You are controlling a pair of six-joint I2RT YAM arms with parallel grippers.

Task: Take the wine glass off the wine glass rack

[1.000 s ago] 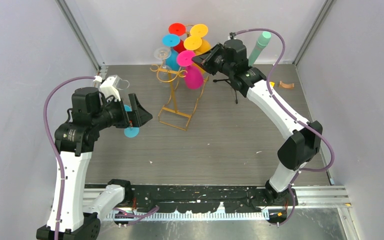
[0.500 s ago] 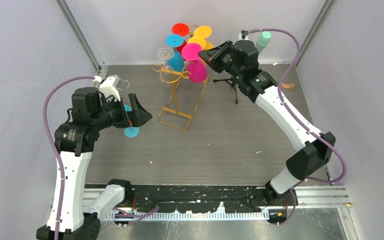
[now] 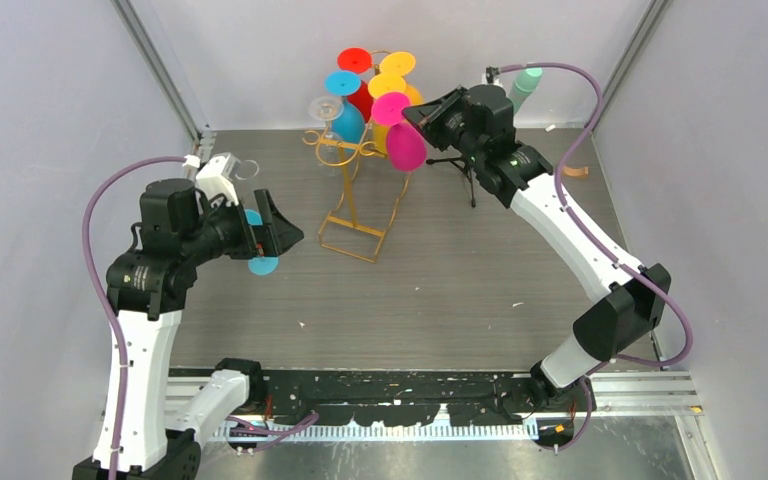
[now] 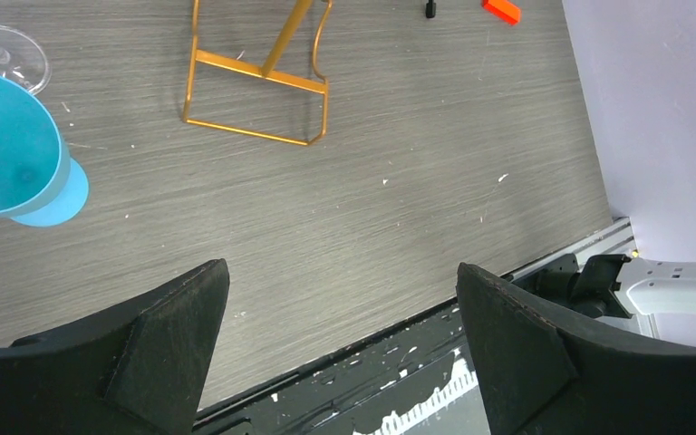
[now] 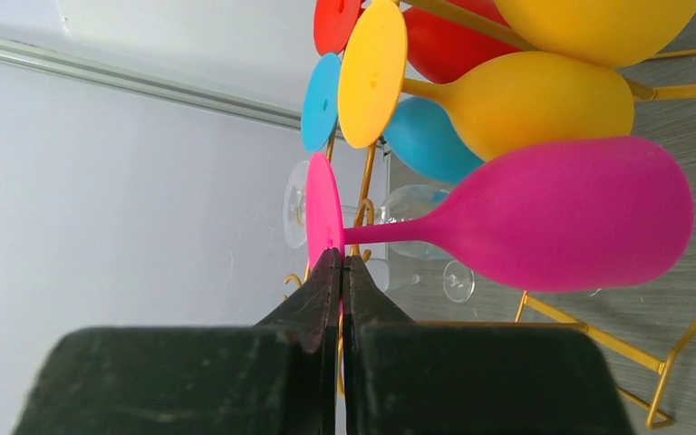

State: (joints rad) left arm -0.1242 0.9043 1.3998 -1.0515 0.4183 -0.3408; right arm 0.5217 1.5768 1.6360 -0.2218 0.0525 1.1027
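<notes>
The gold wire wine glass rack point(image 3: 352, 205) stands at the back middle of the table, with red, blue, yellow and clear glasses hanging on its arms. My right gripper point(image 3: 412, 116) is shut on the foot of a pink wine glass point(image 3: 405, 146), which it holds to the right of the rack's top. In the right wrist view the pink wine glass point(image 5: 553, 213) lies sideways and my right gripper point(image 5: 341, 263) pinches the edge of its round foot. My left gripper point(image 3: 285, 226) is open and empty, left of the rack base; in the left wrist view it point(image 4: 343, 285) hovers over bare table.
A blue wine glass point(image 3: 257, 262) stands on the table under my left arm, also in the left wrist view point(image 4: 9, 154), beside a clear glass foot point(image 4: 9, 50). A black tripod with a green tube point(image 3: 525, 82) stands behind my right arm. An orange piece point(image 3: 573, 170) lies at the back right.
My right gripper has carried the pink glass up and rightward off the rack's arm, and the glass now hangs tilted beside the rack. My left arm has barely moved.
</notes>
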